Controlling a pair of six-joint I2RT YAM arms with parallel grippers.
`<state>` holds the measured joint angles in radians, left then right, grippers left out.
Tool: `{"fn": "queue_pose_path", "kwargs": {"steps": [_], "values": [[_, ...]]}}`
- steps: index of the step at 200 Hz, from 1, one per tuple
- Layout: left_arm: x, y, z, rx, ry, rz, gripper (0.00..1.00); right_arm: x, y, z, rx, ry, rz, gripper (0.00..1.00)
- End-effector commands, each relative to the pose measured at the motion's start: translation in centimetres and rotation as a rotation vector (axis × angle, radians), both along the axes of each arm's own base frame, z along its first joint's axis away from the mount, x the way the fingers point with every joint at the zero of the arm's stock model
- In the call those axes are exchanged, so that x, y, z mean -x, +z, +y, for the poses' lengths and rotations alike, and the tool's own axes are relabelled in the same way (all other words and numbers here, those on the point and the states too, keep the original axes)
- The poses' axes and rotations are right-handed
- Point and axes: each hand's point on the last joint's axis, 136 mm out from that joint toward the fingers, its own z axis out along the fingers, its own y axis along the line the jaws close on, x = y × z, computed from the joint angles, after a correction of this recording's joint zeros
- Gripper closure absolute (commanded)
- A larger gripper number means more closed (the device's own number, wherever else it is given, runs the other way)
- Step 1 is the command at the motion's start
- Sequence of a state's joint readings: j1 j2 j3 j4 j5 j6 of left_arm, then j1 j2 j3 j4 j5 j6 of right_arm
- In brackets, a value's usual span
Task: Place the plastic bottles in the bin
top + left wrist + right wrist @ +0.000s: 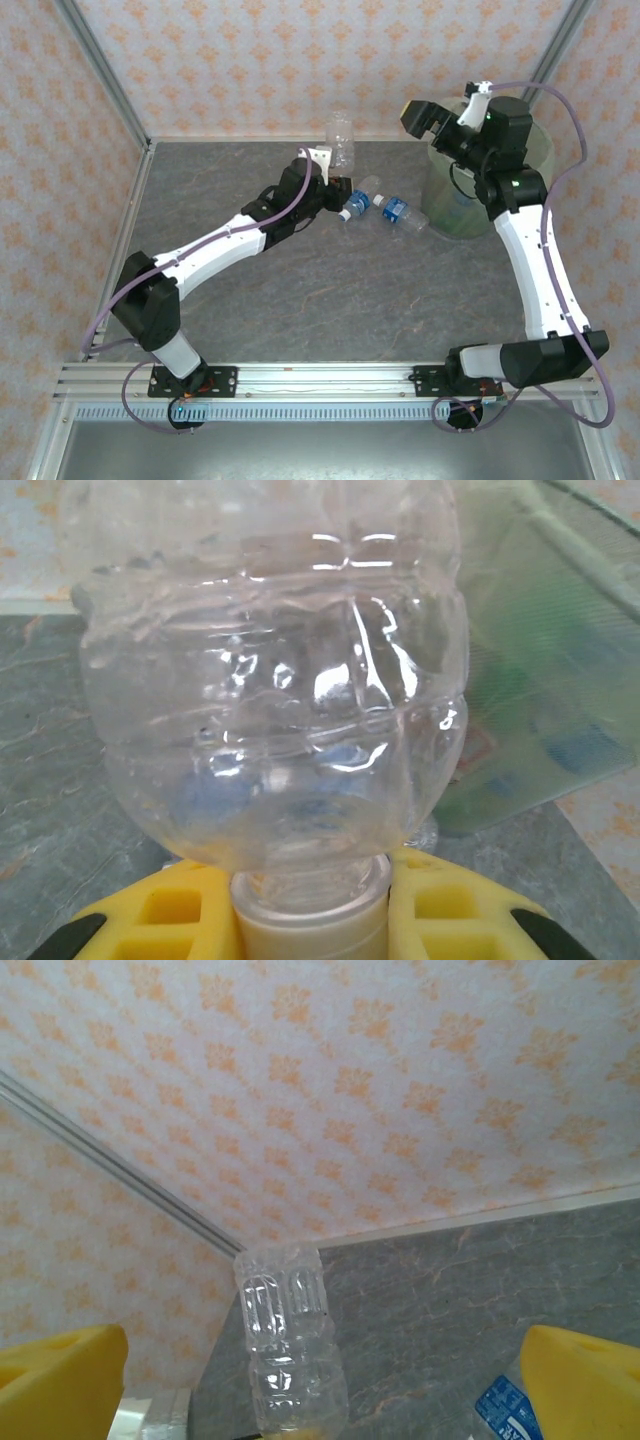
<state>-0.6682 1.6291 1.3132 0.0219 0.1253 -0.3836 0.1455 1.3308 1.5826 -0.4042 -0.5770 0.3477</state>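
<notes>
Left claw [310, 915] clamped on neck of clear bottle [270, 680], right claw [424, 117] spread wide, empty

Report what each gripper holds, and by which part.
The left gripper holds a clear bottle by its neck, at the cap end. The right gripper is open, holding nothing.

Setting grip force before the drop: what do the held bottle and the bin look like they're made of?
The held bottle: thin clear plastic, glossy; its ribbed wall shows dents and sharp highlights, so it is probably crushable. The bin: translucent pale-green plastic, duller; its contents show through as blurs.
</notes>
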Motion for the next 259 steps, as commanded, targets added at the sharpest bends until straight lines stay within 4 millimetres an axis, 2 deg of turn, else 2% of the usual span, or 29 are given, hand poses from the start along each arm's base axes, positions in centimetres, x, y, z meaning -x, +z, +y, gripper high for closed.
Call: {"fn": "queue_pose_path", "kwargs": {"steps": [1,35,44,72,87,117,203,226,259], "values": [[1.8,2.8,-1.6,-0.019,-0.097,-0.096,0.80,-0.1,0.2,1.9,0.021,0.082,0.007,0.00],[3.0,3.5,-2.7,-0.063,-0.140,-0.124,0.80,0.5,0.4,3.9,-0.031,0.193,-0.010,0.00],[3.2,3.6,-2.9,-0.072,-0.149,-0.130,0.80,0.6,0.3,4.4,-0.033,0.221,-0.007,0.03],[3.7,4.2,-3.4,-0.093,-0.168,-0.150,0.80,0.7,-1.2,6.1,-0.035,0.301,0.050,0.12],[3.9,4.5,-3.6,-0.102,-0.172,-0.160,0.80,0.6,-2.2,6.6,-0.030,0.319,0.088,0.14],[4.2,5.0,-4.0,-0.114,-0.185,-0.175,0.80,0.2,-3.8,7.0,-0.007,0.320,0.132,0.14],[5.1,5.3,-5.1,-0.182,-0.204,-0.205,0.81,-0.2,-5.8,7.3,0.019,0.338,0.189,0.14],[5.2,5.4,-5.1,-0.187,-0.206,-0.209,0.81,-0.1,-5.8,7.3,0.030,0.344,0.186,0.19],[5.3,4.9,-5.2,-0.200,-0.209,-0.202,0.81,0.2,-5.2,7.4,0.024,0.356,0.174,0.33]]}}
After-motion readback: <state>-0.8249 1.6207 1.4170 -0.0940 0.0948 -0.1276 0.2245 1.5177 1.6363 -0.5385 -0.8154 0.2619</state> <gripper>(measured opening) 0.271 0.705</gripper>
